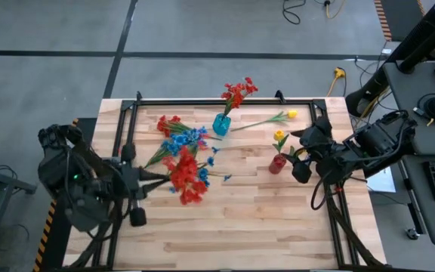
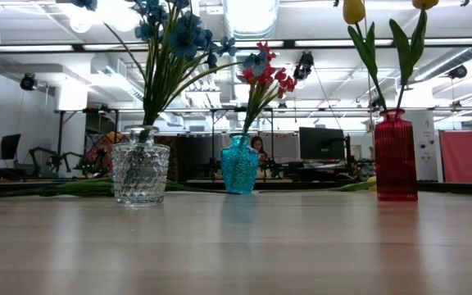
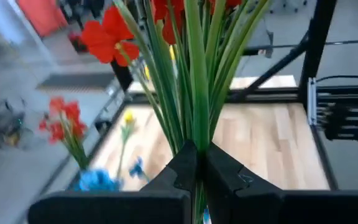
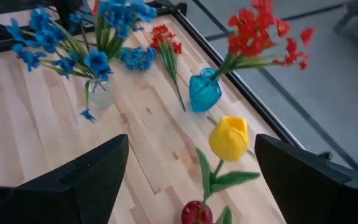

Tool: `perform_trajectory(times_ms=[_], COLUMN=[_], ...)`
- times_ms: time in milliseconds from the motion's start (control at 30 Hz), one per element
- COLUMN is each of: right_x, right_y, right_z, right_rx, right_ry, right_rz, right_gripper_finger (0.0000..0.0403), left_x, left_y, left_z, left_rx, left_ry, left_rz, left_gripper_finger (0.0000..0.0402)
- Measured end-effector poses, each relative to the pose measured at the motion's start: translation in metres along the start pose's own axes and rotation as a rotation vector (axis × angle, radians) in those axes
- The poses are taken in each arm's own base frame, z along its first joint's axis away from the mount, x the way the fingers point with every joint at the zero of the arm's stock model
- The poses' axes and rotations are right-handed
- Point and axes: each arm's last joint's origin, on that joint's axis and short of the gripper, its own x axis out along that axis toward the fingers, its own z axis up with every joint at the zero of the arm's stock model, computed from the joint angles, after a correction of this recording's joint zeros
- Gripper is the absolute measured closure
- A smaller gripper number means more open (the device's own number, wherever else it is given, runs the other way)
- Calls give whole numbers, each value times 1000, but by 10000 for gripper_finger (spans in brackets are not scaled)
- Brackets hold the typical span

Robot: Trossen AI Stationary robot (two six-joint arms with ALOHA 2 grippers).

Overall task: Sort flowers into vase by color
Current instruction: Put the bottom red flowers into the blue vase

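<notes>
- Three vases standing on the table (image 1: 240, 227): clear vase (image 2: 140, 170) holding blue flowers (image 4: 73, 43), blue vase (image 1: 220, 125) red ones, red vase (image 1: 278, 163) two yellow tulips (image 4: 229, 138).
- Left gripper (image 3: 196, 163) pinching a red flower bunch (image 1: 187, 175) near the clear vase.
- Right gripper (image 4: 191, 168) hovering spread wide beside the red vase.
- Loose yellow stem (image 1: 266, 119) lying just behind.
</notes>
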Motion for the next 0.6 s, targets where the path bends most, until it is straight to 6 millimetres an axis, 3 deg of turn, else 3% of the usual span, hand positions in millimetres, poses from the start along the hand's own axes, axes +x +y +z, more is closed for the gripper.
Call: perform_trajectory(times_ms=[67, 267, 433, 600], right_x=[0, -2, -2, -6], right_y=[2, 2, 4, 13], right_z=[2, 8, 13, 28], right_rx=[-24, -98, -165, -215], right_ry=[-23, -101, -160, -270], right_rz=[8, -35, -56, 1], right_gripper_finger=[62, 62, 62, 62], left_x=[6, 35, 61, 84], left_y=[0, -1, 26, 52], left_z=[8, 36, 44, 49], left_rx=[67, 268, 306, 345], left_ry=[-19, -187, -207, -228], left_rz=[-51, -415, -356, -443], left_gripper_finger=[400, 400, 400, 400])
